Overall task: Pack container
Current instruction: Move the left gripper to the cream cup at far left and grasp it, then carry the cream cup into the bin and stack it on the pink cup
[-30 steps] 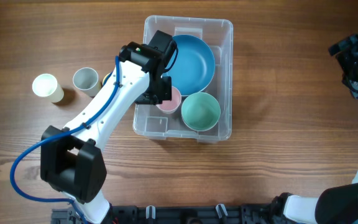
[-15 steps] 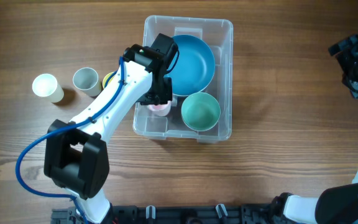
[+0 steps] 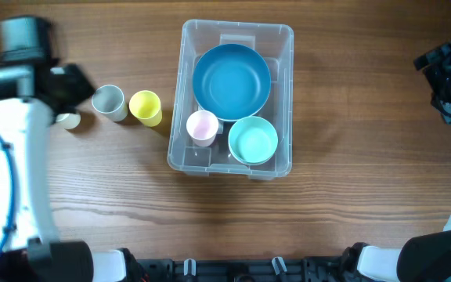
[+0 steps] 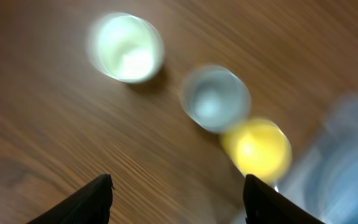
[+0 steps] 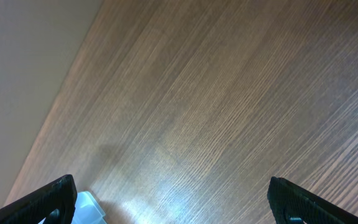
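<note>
The clear container [image 3: 282, 94] stands mid-table and holds a large blue bowl [image 3: 231, 81], a teal bowl [image 3: 253, 141] and a pink cup [image 3: 202, 127]. To its left stand a yellow cup [image 3: 146, 107], a grey cup [image 3: 108, 102] and a white cup [image 3: 67, 121], the last partly hidden by my left arm. My left gripper [image 3: 72, 84] hovers over these cups, open and empty [image 4: 178, 182]; its blurred view shows the white cup [image 4: 127, 47], grey cup [image 4: 215, 99] and yellow cup [image 4: 257, 149]. My right gripper [image 3: 443, 72] stands open and empty at the far right [image 5: 173, 185].
The wood table's edge [image 5: 36, 93] shows in the right wrist view, with a corner of the container [image 5: 87, 209] at the bottom. The blurred container wall [image 4: 347, 162] fills the right of the left wrist view.
My left gripper opened, left the pink cup standing in the container, and swung far left over the loose cups. The right arm has not moved.
</note>
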Tool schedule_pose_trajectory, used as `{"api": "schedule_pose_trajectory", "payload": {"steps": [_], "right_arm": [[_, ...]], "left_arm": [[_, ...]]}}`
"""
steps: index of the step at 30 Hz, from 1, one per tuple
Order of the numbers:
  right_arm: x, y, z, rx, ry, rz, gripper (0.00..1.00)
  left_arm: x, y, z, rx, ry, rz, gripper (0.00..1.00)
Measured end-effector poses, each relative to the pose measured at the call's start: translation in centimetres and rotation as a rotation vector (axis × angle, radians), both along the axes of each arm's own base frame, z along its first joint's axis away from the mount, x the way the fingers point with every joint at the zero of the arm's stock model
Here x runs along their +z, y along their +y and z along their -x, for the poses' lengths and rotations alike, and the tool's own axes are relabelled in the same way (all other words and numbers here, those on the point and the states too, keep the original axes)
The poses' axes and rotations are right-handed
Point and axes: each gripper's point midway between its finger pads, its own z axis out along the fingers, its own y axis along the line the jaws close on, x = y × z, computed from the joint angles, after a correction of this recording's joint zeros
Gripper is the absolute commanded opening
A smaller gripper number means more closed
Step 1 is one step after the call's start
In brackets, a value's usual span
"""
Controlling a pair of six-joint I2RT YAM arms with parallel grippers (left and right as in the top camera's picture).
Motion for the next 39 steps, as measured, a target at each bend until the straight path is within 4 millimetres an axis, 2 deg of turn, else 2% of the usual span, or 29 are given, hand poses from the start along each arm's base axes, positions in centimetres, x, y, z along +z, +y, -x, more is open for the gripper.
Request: {"api": "schedule_pose_trajectory", "payload": {"steps": [2, 4, 7, 9, 11, 12, 13, 15, 18, 22, 24, 26, 28, 29, 30, 32, 33, 36, 39], "right_arm": [[0.0, 0.0, 0.0, 0.000, 0.000, 0.000, 1.00], [0.0, 0.0, 0.0, 0.000, 0.000, 0.000, 1.00], [0.0, 0.0, 0.0, 0.000, 0.000, 0.000, 1.00], [0.0, 0.0, 0.0, 0.000, 0.000, 0.000, 1.00], [0.0, 0.0, 0.0, 0.000, 0.000, 0.000, 1.00], [0.0, 0.0, 0.0, 0.000, 0.000, 0.000, 1.00], [0.0, 0.0, 0.0, 0.000, 0.000, 0.000, 1.00], [0.0, 0.0, 0.0, 0.000, 0.000, 0.000, 1.00], [0.0, 0.0, 0.0, 0.000, 0.000, 0.000, 1.00], [0.0, 0.0, 0.0, 0.000, 0.000, 0.000, 1.00], [0.0, 0.0, 0.0, 0.000, 0.000, 0.000, 1.00], [0.0, 0.0, 0.0, 0.000, 0.000, 0.000, 1.00], [0.0, 0.0, 0.0, 0.000, 0.000, 0.000, 1.00], [0.0, 0.0, 0.0, 0.000, 0.000, 0.000, 1.00], [0.0, 0.0, 0.0, 0.000, 0.000, 0.000, 1.00], [0.0, 0.0, 0.0, 0.000, 0.000, 0.000, 1.00], [0.0, 0.0, 0.0, 0.000, 0.001, 0.000, 1.00], [0.0, 0.0, 0.0, 0.000, 0.000, 0.000, 1.00], [0.0, 0.0, 0.0, 0.000, 0.000, 0.000, 1.00]], "left_arm": [[-1.9, 4.7, 0.2, 0.116, 0.026, 0.035, 0.69], [-4.9, 8.1, 0.4, 0.199, 0.079, 0.088, 0.68], [-8.8, 10.3, 0.0, 0.242, 0.133, 0.145, 0.66], [-12.0, 10.8, -0.7, 0.235, 0.179, 0.188, 0.60], [-14.8, 10.6, -1.1, 0.219, 0.227, 0.223, 0.50], [-15.6, 10.6, -1.2, 0.218, 0.239, 0.232, 0.37], [-16.8, 10.7, -1.4, 0.210, 0.252, 0.241, 0.17], [-18.2, 10.6, -1.6, 0.209, 0.270, 0.257, 0.04], [-18.5, 10.4, -1.5, 0.203, 0.277, 0.269, 0.04], [-17.3, 10.8, -0.2, 0.228, 0.288, 0.279, 0.04], [-14.9, 11.1, 1.0, 0.249, 0.272, 0.275, 0.04], [-10.8, 10.8, 2.1, 0.256, 0.208, 0.257, 0.04], [-5.9, 8.7, 2.7, 0.219, 0.112, 0.243, 0.04], [-2.3, 6.3, 2.4, 0.155, 0.025, 0.231, 0.04], [-1.0, 4.7, 2.1, 0.103, -0.004, 0.216, 0.04], [1.2, -0.3, 1.4, -0.051, -0.052, 0.201, 0.04], [2.3, -4.5, 0.8, -0.185, -0.078, 0.198, 0.04], [2.8, -13.7, 0.8, -0.467, -0.075, 0.192, 0.04], [1.1, -19.6, 0.5, -0.640, -0.027, 0.137, 0.04]]}}
